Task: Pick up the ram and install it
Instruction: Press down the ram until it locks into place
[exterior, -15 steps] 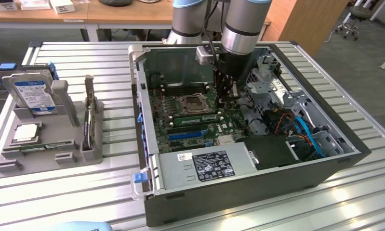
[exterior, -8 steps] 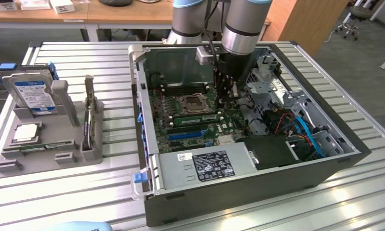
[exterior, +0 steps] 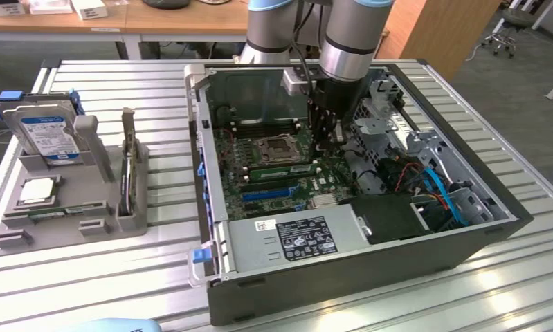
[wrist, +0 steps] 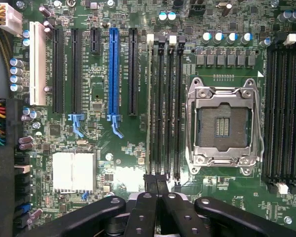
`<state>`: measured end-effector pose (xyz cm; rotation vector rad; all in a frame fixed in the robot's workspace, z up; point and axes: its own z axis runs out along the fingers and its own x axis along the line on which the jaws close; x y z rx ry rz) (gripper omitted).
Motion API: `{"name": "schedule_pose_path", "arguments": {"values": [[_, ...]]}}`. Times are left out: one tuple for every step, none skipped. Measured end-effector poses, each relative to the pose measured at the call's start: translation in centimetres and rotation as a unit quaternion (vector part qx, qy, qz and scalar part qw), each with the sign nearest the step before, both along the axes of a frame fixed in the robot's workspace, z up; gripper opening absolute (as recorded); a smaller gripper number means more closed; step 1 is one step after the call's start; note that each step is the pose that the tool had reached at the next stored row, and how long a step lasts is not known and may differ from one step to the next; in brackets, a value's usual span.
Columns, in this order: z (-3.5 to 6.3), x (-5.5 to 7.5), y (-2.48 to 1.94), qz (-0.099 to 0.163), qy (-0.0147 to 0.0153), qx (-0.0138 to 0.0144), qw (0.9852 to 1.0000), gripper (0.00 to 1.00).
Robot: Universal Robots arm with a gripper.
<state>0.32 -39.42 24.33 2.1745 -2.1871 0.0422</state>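
The ram [exterior: 281, 169] is a long green stick standing on edge among the memory slots beside the empty processor socket [exterior: 274, 146], inside the open computer case [exterior: 257, 277]. In the wrist view the ram [wrist: 153, 108] shows edge-on in the outermost black slot. My gripper [wrist: 157, 180] is shut, with its black fingertips pressed together right over the near end of that stick. Whether they touch or pinch it I cannot tell. From the exterior view, the gripper [exterior: 324, 149] reaches down into the case just beside the stick's end.
The socket [wrist: 222, 126] has more memory slots [wrist: 283, 108] on its far side; expansion slots [wrist: 113, 74] and a heatsink [wrist: 73, 170] flank the ram. A grey tray [exterior: 101, 228] on the exterior view's left holds a hard drive [exterior: 50, 135] and a silver chip [exterior: 38, 190].
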Motion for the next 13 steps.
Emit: {"name": "schedule_pose_path", "arguments": {"values": [[0.00,0.00,-0.06,0.000,0.0000,0.0000,1.0000,0.10],[0.00,-0.01,-0.10,0.000,0.0000,0.0000,1.0000,0.10],[0.00,-0.01,-0.12,0.000,0.0000,0.0000,1.0000,0.10],[0.00,0.00,-0.13,0.000,0.0000,0.0000,1.0000,0.10],[0.00,0.00,-0.13,0.000,0.0000,0.0000,1.0000,0.10],[0.00,0.00,-0.13,0.000,0.0000,0.0000,1.0000,0.10],[-0.01,0.00,-0.13,0.000,0.0000,0.0000,1.0000,0.10],[-0.05,0.00,-0.14,0.000,0.0000,0.0000,1.0000,0.10],[-0.09,0.00,-0.14,0.000,0.0000,0.0000,1.0000,0.10],[-0.12,0.00,-0.14,0.000,0.0000,-0.0001,1.0000,0.10],[-0.16,0.00,-0.14,0.000,0.0000,0.0000,1.0000,0.10],[-0.18,0.00,-0.15,0.000,0.0000,-0.0001,1.0000,0.10],[-0.21,0.00,-0.15,0.000,0.0000,-0.0001,1.0000,0.10]]}}
